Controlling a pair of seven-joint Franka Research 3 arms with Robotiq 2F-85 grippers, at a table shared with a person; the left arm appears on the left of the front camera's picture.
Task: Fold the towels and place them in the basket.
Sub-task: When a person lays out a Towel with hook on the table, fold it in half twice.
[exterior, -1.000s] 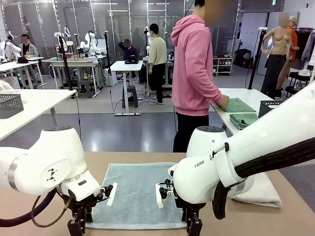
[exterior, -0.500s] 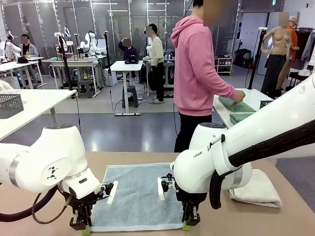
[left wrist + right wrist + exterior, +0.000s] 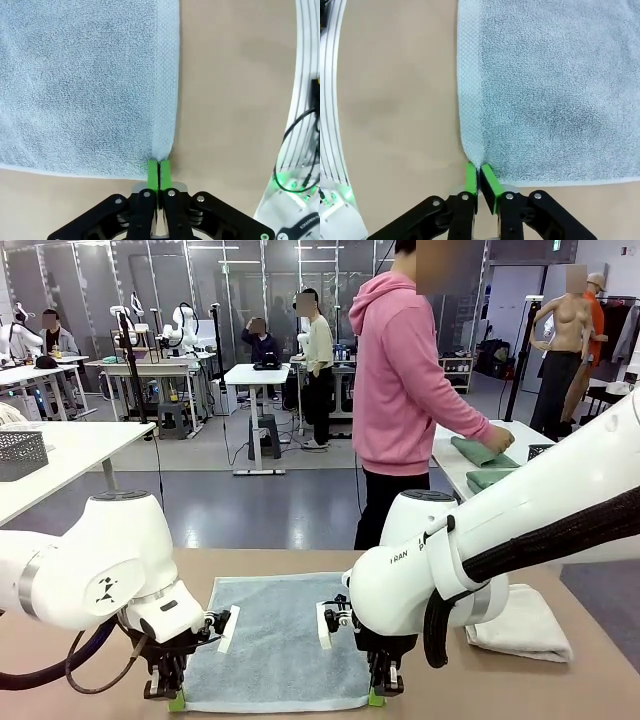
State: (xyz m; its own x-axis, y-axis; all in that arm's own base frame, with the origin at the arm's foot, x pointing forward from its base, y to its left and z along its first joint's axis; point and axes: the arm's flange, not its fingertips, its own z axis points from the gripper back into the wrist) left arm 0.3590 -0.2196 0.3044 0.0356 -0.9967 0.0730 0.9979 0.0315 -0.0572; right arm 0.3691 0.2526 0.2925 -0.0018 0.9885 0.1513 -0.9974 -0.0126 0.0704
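The pale blue-grey rectangular terry towel (image 3: 275, 640) lies flat on the tan desk (image 3: 580, 695); left gripper (image 3: 159, 175) and right gripper (image 3: 480, 181) clamp its 7 and 5 o'clock corners. Best lift both evenly, carrying toward 12 o'clock, edges aligned

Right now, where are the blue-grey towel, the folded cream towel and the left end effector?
blue-grey towel (image 3: 275, 640), front view, centre of the flat cloth.
cream towel (image 3: 528, 625), front view, top of the fold.
left end effector (image 3: 159, 167), left wrist view, between its green pads.
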